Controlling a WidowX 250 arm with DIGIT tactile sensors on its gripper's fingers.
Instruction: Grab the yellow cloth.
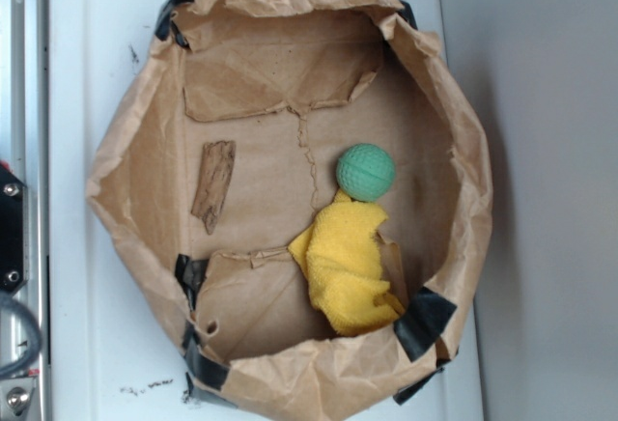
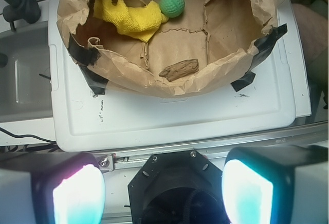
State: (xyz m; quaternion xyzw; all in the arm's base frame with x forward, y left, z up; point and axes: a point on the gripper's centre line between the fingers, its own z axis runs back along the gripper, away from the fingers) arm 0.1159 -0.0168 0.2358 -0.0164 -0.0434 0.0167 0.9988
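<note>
The yellow cloth [image 1: 348, 266] is bright, fuzzy and rumpled into soft folds, lying on the floor of the brown paper bag [image 1: 135, 160] — one end touching the green ball [image 1: 366, 171], well apart from the wood piece [image 1: 213, 185]. The gripper [image 2: 163, 193] hangs outside the bag's rim, far from the cloth, its 2 fingers [image 2: 77, 196] spread wide — holding nothing.

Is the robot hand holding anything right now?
No, nothing. The end effector is open and outside the paper bag. The yellow cloth lies inside, touching the green ball.
</note>
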